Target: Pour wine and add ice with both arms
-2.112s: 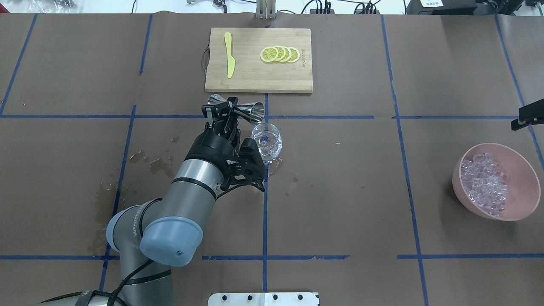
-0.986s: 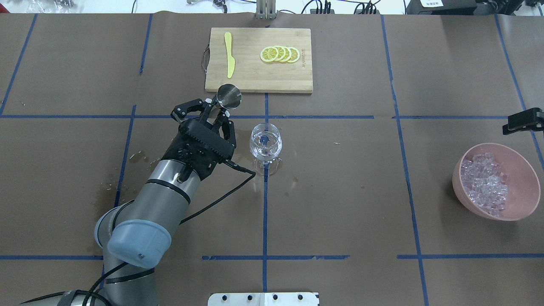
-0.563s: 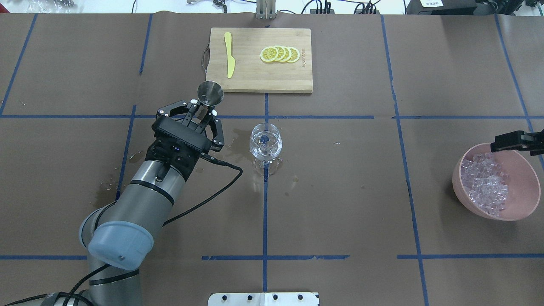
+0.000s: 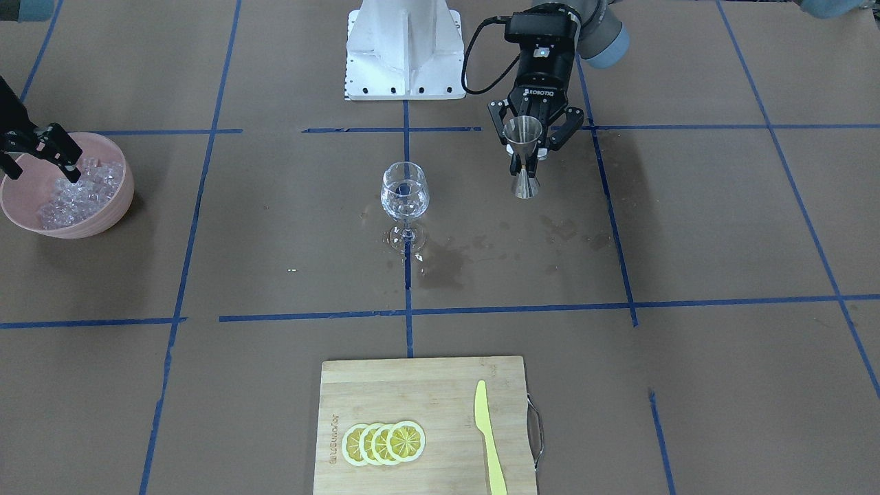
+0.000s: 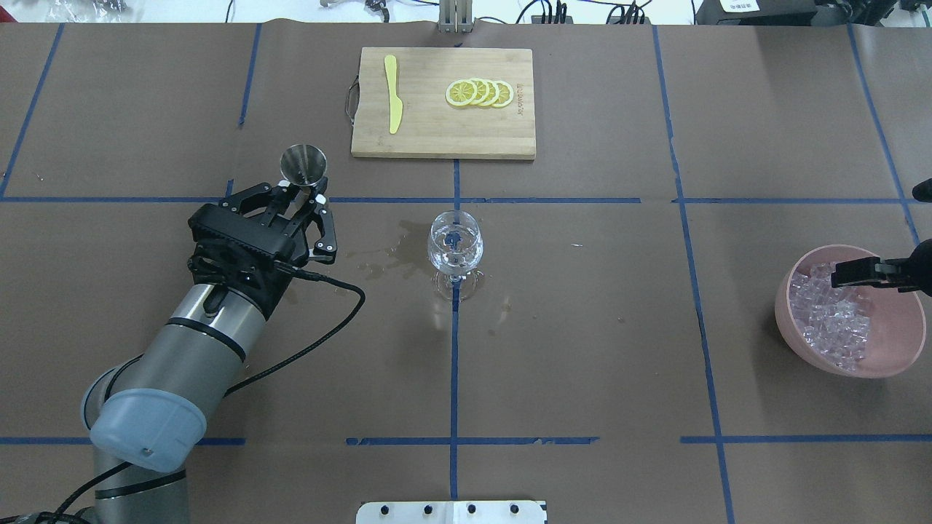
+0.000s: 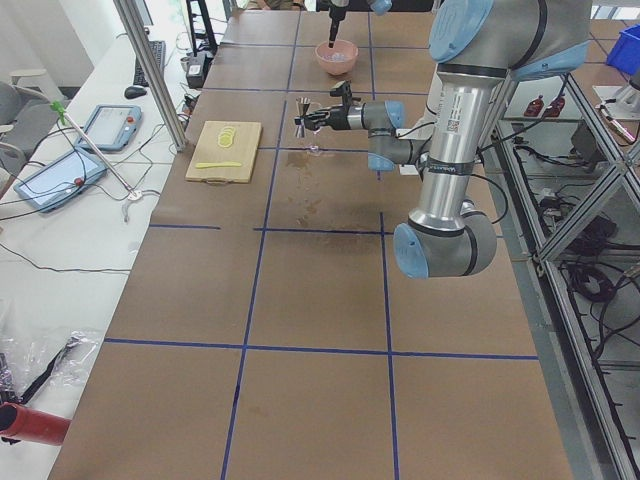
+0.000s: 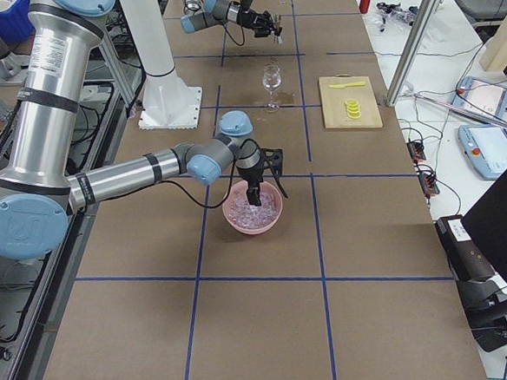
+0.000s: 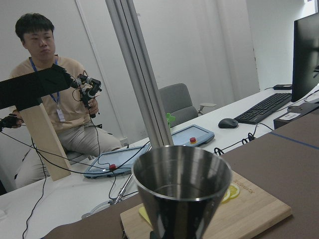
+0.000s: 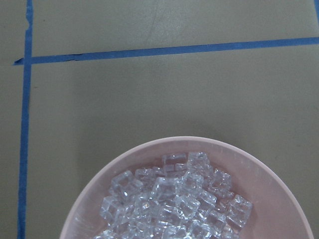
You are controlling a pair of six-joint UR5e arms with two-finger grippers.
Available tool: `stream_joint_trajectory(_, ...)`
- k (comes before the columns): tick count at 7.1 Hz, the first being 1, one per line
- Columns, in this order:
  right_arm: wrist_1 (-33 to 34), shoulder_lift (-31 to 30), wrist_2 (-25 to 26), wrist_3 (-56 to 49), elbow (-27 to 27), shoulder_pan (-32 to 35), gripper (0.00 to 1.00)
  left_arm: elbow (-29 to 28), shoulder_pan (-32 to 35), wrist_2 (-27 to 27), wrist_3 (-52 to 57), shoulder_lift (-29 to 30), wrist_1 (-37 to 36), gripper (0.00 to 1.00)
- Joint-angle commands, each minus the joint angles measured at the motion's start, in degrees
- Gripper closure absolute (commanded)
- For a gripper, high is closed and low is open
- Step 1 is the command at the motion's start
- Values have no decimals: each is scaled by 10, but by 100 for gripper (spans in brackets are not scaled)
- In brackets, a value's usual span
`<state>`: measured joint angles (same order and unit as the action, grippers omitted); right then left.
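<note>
The only writing that reads is ROBOTIQ, in white on the black body of the left gripper [image 4: 527, 148]. The cutting board [image 5: 437, 138] has a burnt-in mark along one short edge, too small to make out.

The ice [image 5: 830, 320] is a heap of small clear, glassy cubes with a whitish glint, piled loosely inside a pink bowl [image 5: 897, 327] near the table's [image 5: 582, 349] right edge. In the right wrist view the cubes [image 9: 174, 199] fill the bowl's floor and leave its wall bare above them.

The right gripper [image 4: 40, 161] hangs over that bowl with its fingers spread wide and nothing between them. One fingertip [image 4: 71, 170] is over the ice.

The left gripper is clamped on the narrow waist of a steel jigger [image 5: 303, 164], held upright with its mouth up, toward the table's left side. A wine glass [image 5: 455, 244] stands near the table's middle on a blue tape line – clear, with a little liquid in its bowl. Wet patches [image 5: 393, 255] darken the brown paper between the glass and the left gripper.

The cutting board lies at the middle of the far edge and carries four overlapping lemon slices [image 5: 479, 93] and a yellow knife [image 5: 393, 94].
</note>
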<state>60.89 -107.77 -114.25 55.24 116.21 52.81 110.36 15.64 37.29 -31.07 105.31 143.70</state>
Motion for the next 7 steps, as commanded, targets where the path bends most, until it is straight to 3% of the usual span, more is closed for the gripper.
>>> stream_joint_trajectory(1, -50, -8, 13, 18, -31, -16, 0, 10, 0, 1, -49, -24, 8, 100)
stream_joint_trajectory(6, -47, -5, 37, 39, -37, -64, 1, 11, -1, 3, -186, -56, 9, 100)
stream_joint_trajectory(7, -47, -4, 35, 39, -38, -63, 29, 11, -1, 3, -187, -56, 10, 100)
